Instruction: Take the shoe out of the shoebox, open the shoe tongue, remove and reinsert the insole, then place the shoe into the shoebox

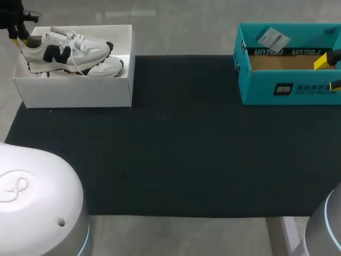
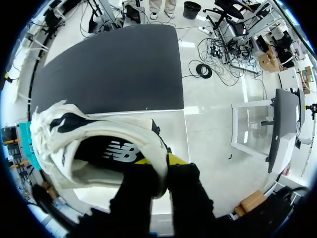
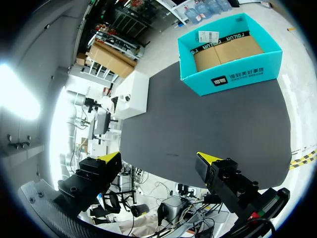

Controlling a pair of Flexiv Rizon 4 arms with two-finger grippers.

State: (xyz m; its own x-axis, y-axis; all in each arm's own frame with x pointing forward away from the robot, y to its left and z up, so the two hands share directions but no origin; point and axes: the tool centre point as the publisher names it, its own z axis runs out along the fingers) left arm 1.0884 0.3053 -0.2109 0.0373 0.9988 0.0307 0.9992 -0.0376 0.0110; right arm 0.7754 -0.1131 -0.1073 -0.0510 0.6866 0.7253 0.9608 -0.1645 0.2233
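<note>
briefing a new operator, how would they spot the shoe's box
Along the far edge of the black mat sit two boxes. The shoebox is the left one: plain white with a white sneaker lying inside, whereas the teal box on the right has printed sides and no shoe.

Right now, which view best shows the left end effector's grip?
Left wrist view: the left end effector clamps the shoe at its heel. Head view crops it; right wrist view: too distant to tell.

Head looks down; wrist views share the mat [image 1: 186, 149].
</note>
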